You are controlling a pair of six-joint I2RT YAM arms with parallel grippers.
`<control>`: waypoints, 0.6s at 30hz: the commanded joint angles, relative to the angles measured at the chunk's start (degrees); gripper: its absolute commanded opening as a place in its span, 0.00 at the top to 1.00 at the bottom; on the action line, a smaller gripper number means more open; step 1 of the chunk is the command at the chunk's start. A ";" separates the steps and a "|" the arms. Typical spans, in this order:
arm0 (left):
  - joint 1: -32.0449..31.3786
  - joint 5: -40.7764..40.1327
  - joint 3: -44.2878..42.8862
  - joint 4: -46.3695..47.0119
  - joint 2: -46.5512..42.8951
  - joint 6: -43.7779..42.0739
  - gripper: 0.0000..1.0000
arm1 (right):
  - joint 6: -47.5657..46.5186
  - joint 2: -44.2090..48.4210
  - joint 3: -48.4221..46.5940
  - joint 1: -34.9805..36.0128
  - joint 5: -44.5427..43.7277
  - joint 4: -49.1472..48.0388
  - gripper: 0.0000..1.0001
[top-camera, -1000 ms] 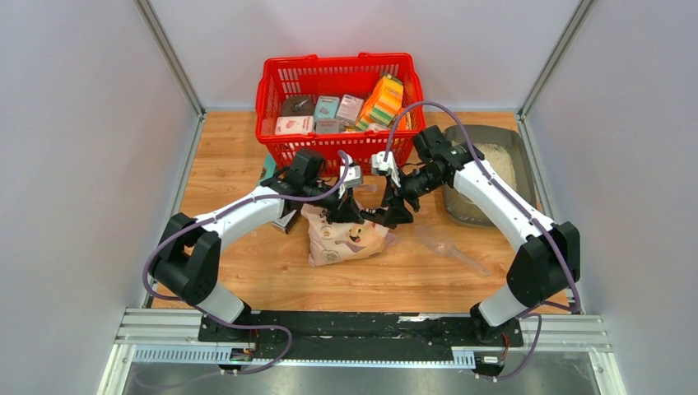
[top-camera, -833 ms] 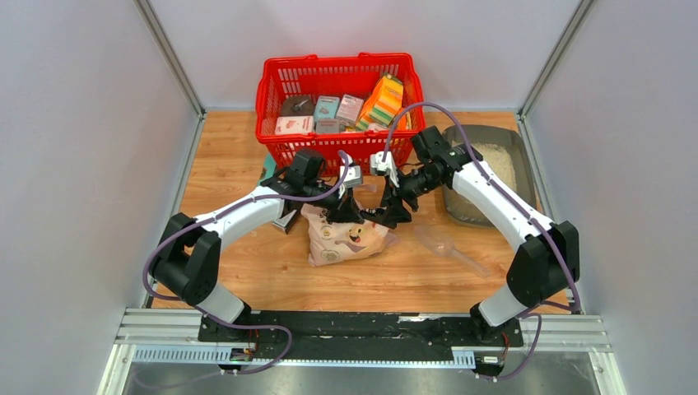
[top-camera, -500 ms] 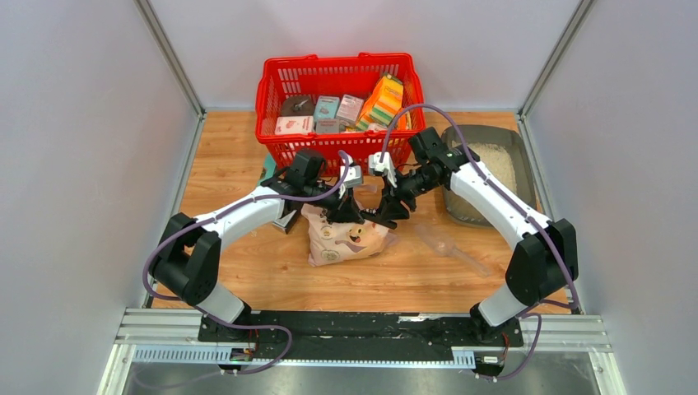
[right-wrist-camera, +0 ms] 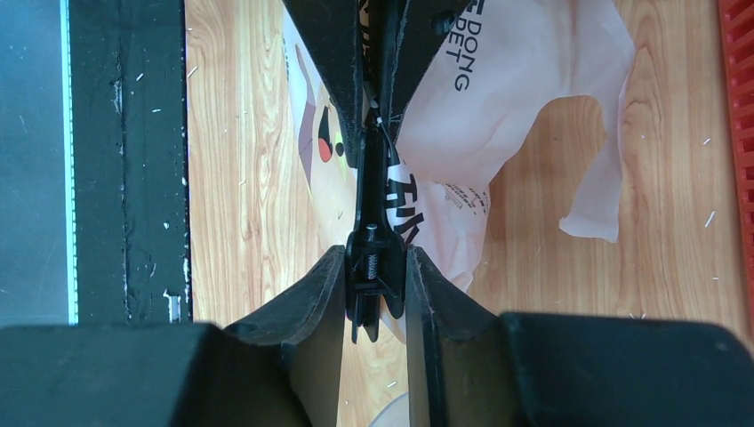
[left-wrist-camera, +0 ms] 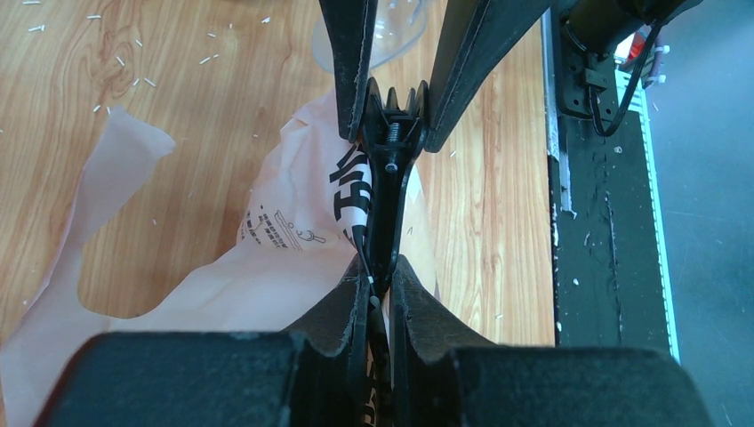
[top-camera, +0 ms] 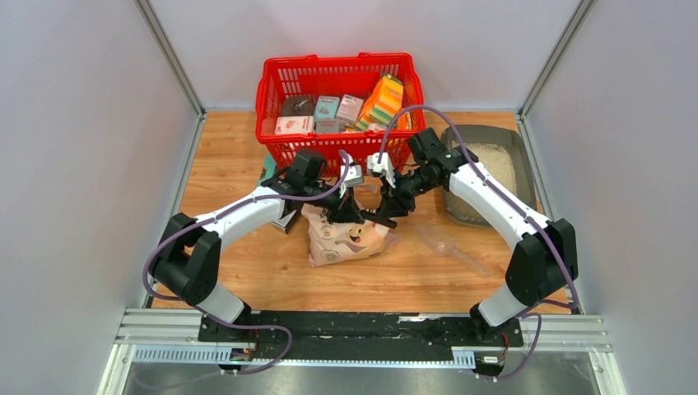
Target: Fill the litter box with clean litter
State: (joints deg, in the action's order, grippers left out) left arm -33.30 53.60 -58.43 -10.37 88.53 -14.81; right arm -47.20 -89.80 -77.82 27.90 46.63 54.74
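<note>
Meanwhile, above the pinkish bag (top-camera: 346,239), the left gripper (left-wrist-camera: 378,277) clamps the tip of the black clip (left-wrist-camera: 385,191) while the right gripper (right-wrist-camera: 374,258) pinches its sprung handle end.

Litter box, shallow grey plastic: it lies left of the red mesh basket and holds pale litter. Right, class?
No. The top view shows the shallow grey plastic litter box right of the red mesh basket, holding pale litter.

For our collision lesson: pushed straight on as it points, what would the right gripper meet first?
The black clip between its fingers; just beyond, probably the left gripper holding it.
</note>
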 commanded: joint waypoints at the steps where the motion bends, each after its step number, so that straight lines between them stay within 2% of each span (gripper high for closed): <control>1: -0.54 1.15 -1.07 3.96 -0.64 -0.04 0.83 | -0.70 1.46 -0.66 0.49 -1.72 1.15 0.85; 4: -0.54 1.59 -1.51 1.68 -0.82 -1.54 0.74 | -1.75 2.08 -3.12 -0.91 -2.16 5.35 0.89; 8: -0.54 2.73 -2.21 -2.10 -1.26 -4.87 0.67 | -5.96 2.61 -8.04 -4.78 -0.50 13.97 0.94; 13: -0.54 3.79 -2.56 -2.55 -0.64 -5.58 0.64 | -13.34 2.96 -11.56 -8.21 -0.49 22.32 1.00; 18: -1.24 3.27 -3.70 1.57 1.64 -3.04 0.64 | -16.08 3.05 -11.56 -8.21 -1.81 23.13 1.00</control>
State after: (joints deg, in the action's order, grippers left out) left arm -33.41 55.00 -59.13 -12.05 88.75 -17.87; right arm -58.26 -88.20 -87.50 19.31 45.06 73.67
